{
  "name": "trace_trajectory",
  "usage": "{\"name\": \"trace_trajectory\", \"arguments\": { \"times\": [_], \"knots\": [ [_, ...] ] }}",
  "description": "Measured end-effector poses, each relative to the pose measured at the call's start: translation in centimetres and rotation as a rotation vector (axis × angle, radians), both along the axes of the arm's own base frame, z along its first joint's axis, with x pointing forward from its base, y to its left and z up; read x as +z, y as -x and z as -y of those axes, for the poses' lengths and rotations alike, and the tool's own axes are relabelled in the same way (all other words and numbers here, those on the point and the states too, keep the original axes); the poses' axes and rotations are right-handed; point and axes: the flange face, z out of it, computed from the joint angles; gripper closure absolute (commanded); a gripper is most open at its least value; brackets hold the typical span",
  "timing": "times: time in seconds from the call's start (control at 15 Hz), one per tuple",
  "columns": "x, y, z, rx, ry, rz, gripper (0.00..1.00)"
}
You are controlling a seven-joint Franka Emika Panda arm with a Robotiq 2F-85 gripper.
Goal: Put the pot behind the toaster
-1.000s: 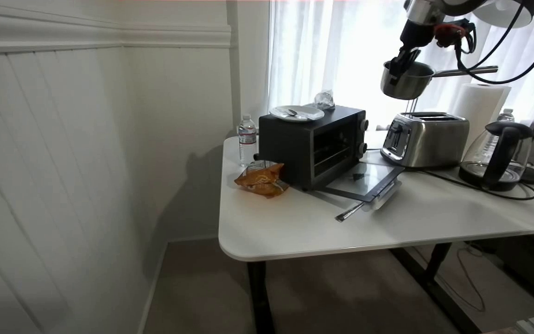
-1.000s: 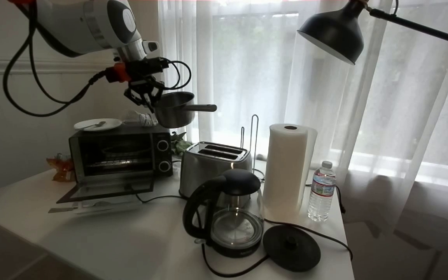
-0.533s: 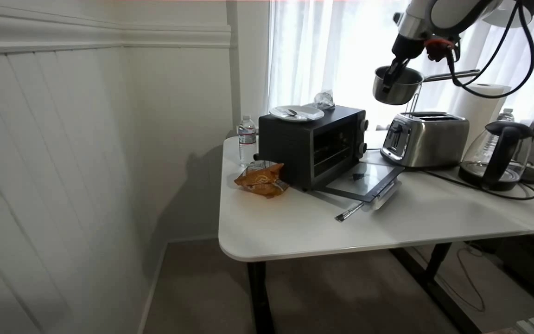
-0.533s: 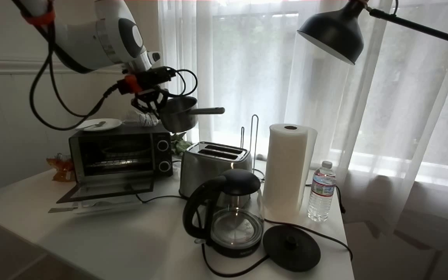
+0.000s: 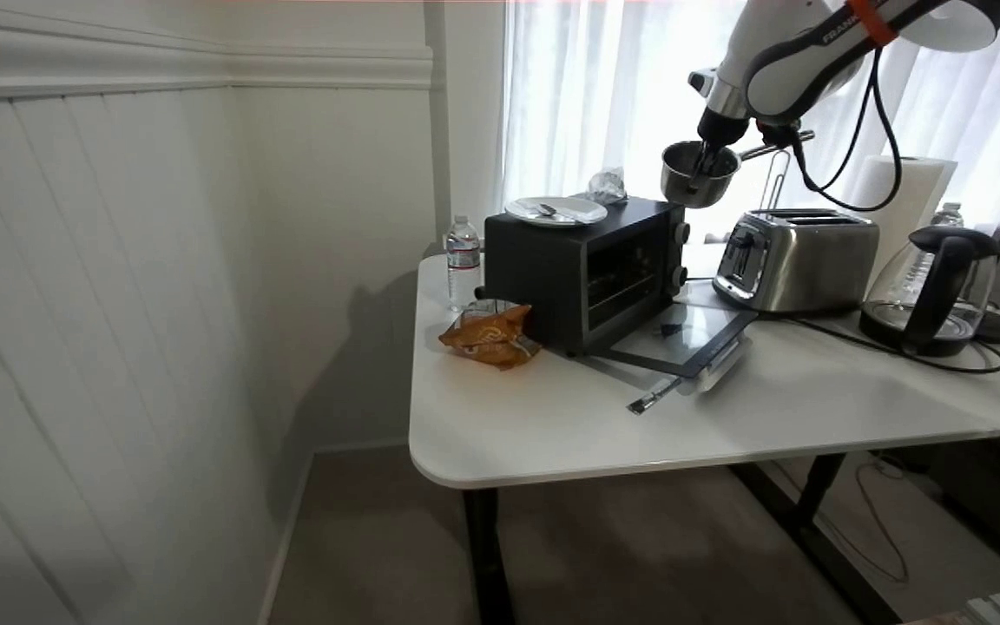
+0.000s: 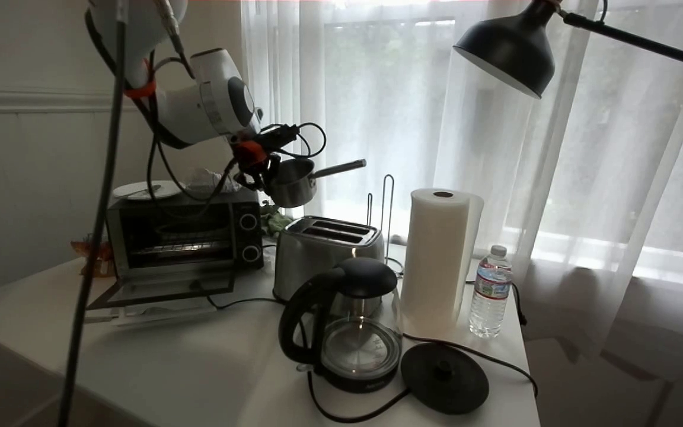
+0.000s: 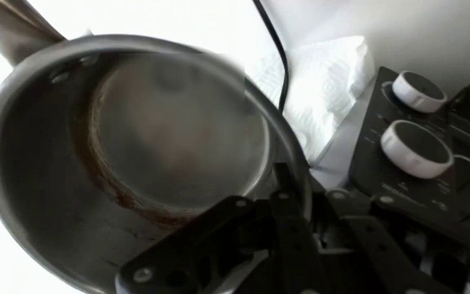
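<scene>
The silver pot hangs in the air in both exterior views, tilted, its handle pointing away from my gripper. My gripper is shut on the pot's wall at the rim, one finger inside and one outside. In the wrist view the pot fills the left side, and the rim runs between the fingers of my gripper. The silver toaster stands on the table, lower than the pot; it also shows in an exterior view. Part of the table behind the toaster is hidden.
A black toaster oven with its door down stands beside the toaster, bearing a plate. A wire stand, a paper towel roll and a glass kettle are near the toaster. Greens lie behind it.
My gripper has carried the pot lower. It moved left toward the toaster oven in an exterior view, and right above the toaster's edge in an exterior view. The handle tilted up.
</scene>
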Motion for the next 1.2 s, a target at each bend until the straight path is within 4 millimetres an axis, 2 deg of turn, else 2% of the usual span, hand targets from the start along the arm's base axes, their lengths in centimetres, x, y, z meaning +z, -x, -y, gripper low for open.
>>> {"name": "trace_trajectory", "arguments": {
  "times": [0.33,0.67,0.93,1.2],
  "knots": [
    [-3.0,-4.2,0.4,0.188,0.108,-0.003,0.98],
    [-5.8,-7.0,2.7,0.242,0.180,-0.008,0.98],
    [-7.8,-7.8,3.7,0.239,0.205,-0.036,0.98],
    [-11.1,-7.2,2.9,0.239,0.215,-0.113,0.98]
  ]
}}
